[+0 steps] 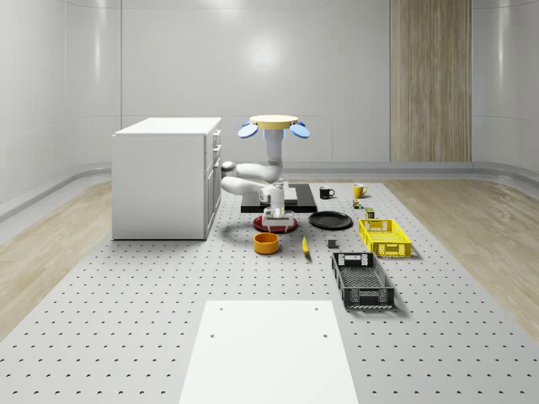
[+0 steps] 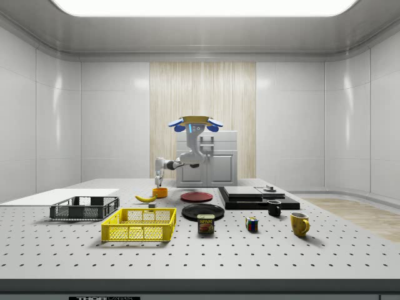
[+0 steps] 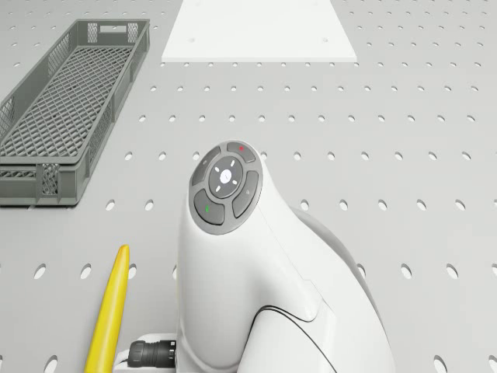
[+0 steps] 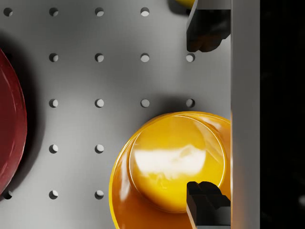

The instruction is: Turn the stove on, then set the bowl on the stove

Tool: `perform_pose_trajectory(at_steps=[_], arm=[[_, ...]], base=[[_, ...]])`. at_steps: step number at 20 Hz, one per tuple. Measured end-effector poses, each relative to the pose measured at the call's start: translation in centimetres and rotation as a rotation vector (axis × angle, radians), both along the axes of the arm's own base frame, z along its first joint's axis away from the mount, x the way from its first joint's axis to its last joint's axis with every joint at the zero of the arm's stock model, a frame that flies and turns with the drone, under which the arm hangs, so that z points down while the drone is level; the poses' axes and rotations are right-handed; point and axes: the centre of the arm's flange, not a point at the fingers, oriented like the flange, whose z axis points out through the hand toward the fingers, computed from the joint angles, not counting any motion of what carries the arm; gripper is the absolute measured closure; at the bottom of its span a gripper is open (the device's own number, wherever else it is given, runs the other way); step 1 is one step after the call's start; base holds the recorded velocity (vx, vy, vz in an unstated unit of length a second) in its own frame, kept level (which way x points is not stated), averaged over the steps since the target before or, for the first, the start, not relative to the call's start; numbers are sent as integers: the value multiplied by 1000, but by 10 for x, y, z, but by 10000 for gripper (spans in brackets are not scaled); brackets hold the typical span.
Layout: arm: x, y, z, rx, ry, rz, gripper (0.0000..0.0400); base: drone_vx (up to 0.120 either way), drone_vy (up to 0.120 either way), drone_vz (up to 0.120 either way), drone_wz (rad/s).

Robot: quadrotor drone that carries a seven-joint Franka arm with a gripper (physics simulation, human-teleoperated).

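Gripper (image 4: 204, 114) spread wide, we hang above the bowl (image 4: 171, 167). It sits upright, mouth up, round, glossy orange. We hover over the table (image 1: 126, 320).

Claw (image 4: 202, 117) spread above orange bowl (image 4: 169, 169), red plate (image 4: 9, 119) near, banana (image 1: 305, 245) seemingly just beside, bare table (image 4: 95, 76) between.

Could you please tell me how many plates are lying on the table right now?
2: a red plate partly under the end effector, just behind the orange bowl, and a black plate beside it toward the whole-scene view's right. None seems hidden.
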Motion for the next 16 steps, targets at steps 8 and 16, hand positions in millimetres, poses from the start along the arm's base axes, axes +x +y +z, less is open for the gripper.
perform_pose_trajectory(at_steps=[8,16], arm=[[0,3,22,0,0,0,0],[0,2,39,0,0,0,0]], base=[[0,0,0,0],[0,0,0,0]])
